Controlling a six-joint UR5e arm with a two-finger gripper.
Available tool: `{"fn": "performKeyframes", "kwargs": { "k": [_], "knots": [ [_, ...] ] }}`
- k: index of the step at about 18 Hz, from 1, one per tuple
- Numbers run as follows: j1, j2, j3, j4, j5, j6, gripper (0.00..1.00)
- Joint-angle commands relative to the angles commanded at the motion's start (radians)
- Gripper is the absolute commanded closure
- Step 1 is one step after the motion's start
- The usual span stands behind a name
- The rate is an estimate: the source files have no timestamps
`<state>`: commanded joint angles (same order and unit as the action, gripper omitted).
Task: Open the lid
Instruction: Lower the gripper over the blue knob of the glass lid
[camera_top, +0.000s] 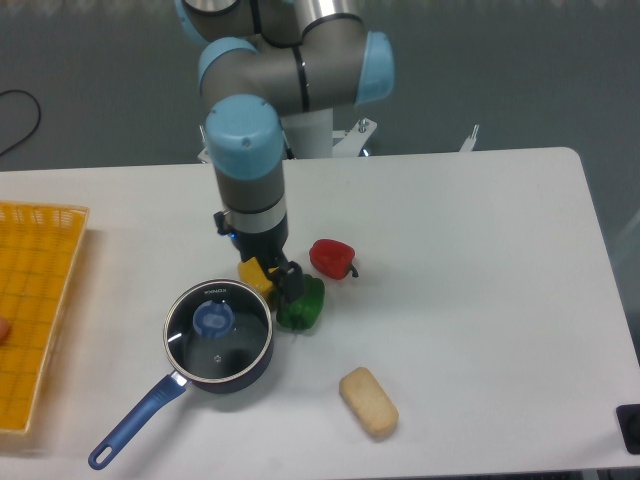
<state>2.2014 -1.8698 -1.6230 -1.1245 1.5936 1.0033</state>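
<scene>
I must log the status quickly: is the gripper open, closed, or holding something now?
Gripper: open and holding nothing, above the yellow pepper and green pepper. It is not on the lid.

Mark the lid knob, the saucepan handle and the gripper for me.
lid knob (213, 319), fixed camera, on the blue knob's top.
saucepan handle (135, 425), fixed camera, midway along the blue handle.
gripper (288, 275), fixed camera, at its dark fingertips over the peppers.

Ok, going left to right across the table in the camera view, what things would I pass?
Yellow basket → saucepan with the lid on it → green pepper → red pepper → bread roll. The yellow pepper is left out, since the arm partly covers it.
</scene>
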Motion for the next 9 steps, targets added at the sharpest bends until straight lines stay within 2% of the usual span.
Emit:
{"fn": "performKeyframes", "kwargs": {
  "k": [2,9],
  "knots": [
    [-0.015,-0.015,0.0,0.02,0.014,-0.006,0.0],
    [-0.037,-0.051,0.005,0.031,0.019,-0.02,0.0]
  ]
}}
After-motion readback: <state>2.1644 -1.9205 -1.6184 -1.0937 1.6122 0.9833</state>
